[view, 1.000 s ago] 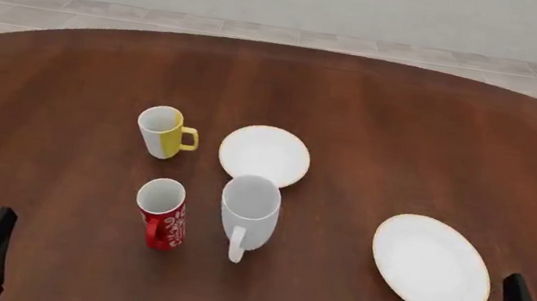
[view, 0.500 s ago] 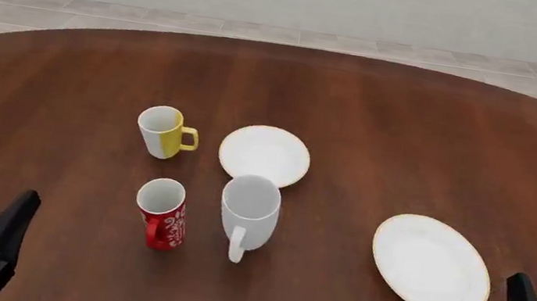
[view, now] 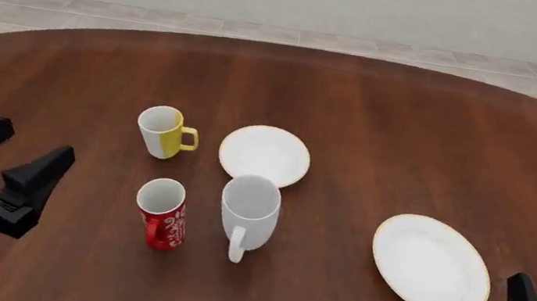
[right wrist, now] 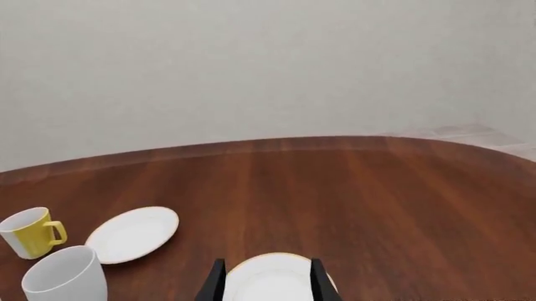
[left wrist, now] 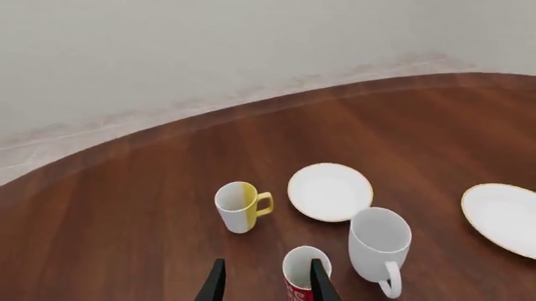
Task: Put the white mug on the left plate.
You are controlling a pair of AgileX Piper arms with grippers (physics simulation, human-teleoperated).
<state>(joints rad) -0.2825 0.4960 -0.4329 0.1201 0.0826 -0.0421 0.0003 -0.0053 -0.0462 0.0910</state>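
On the table, the white mug stands near the middle, just in front of the left plate. The patterned mug stands just to its left. Behind that mug, left of the left plate, stands the mug with the handle to the right. The larger plate lies well to the right of the white mug.
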